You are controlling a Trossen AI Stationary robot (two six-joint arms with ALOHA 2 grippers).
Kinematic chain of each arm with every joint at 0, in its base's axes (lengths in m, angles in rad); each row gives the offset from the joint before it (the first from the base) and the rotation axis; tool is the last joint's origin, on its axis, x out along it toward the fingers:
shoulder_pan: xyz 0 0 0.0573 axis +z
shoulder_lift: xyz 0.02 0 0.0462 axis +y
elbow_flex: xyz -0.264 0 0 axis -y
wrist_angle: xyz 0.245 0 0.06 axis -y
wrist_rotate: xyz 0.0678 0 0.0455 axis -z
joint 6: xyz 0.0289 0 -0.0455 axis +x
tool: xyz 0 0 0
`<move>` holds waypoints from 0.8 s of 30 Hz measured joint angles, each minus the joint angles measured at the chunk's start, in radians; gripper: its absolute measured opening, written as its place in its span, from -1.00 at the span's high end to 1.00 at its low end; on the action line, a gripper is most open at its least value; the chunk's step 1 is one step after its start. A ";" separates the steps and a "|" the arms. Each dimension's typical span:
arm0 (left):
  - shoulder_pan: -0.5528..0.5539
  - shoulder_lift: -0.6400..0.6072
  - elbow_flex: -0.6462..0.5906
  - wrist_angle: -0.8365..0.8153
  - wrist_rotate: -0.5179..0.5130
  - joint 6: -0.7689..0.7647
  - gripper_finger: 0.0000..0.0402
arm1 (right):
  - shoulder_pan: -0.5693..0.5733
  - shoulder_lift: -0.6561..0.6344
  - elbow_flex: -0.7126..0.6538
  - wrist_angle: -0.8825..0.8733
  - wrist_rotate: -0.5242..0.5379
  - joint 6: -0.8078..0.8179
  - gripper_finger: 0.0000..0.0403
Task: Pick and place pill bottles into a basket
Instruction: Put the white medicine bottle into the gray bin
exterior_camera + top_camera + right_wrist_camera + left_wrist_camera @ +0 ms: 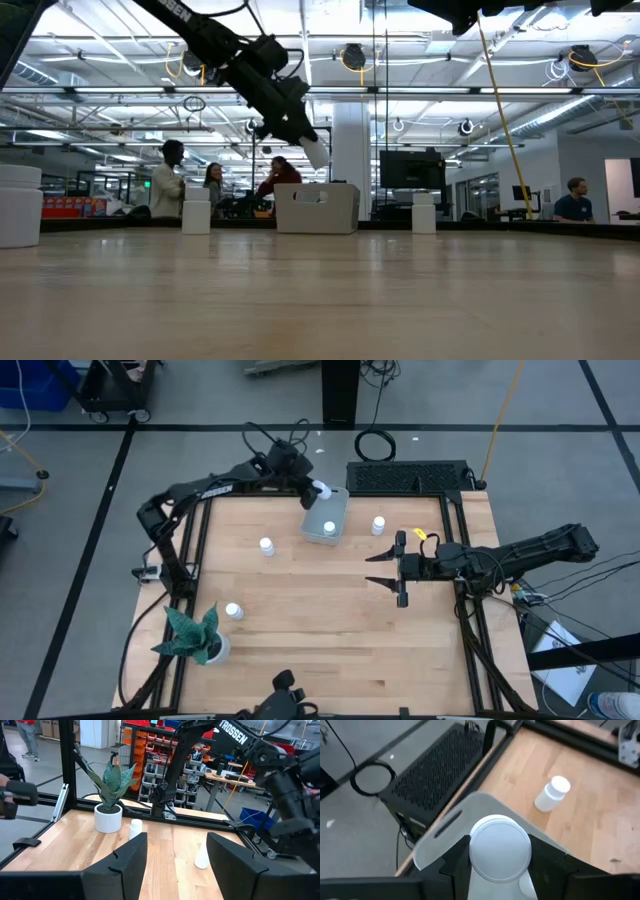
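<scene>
Left gripper clamps a pill bottle between its fingers, above the basket. Bottle tilted, cap end up. Right gripper open, idle.

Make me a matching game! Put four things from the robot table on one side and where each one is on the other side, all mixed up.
Things:
1. left gripper
2. right gripper
3. green plant
4. basket

Places or states:
A. holds one bottle inside
B. near corner on the left arm's side
C. open, empty, over bare wood
D. shut on a pill bottle, above the basket

Pairs: 1-D, 2-C, 3-B, 4-A
</scene>
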 joint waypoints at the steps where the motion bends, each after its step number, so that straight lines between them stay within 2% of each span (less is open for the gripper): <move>1: 0.000 0.007 0.000 -0.004 -0.003 -0.003 0.18 | 0.000 0.000 0.000 0.000 0.000 0.000 0.03; 6: 0.000 0.042 0.025 -0.062 -0.004 -0.020 0.18 | 0.000 0.000 0.000 -0.008 0.000 0.000 0.03; 11: -0.017 0.122 0.157 -0.244 -0.012 -0.010 0.11 | 0.000 0.000 0.000 -0.008 0.000 0.000 0.03; 16: -0.059 0.205 0.294 -0.354 -0.064 0.033 0.18 | 0.000 0.000 0.000 -0.009 0.000 0.000 0.03; 24: -0.059 0.324 0.471 -0.532 -0.118 0.058 0.12 | 0.000 0.000 0.000 -0.030 -0.003 0.022 0.03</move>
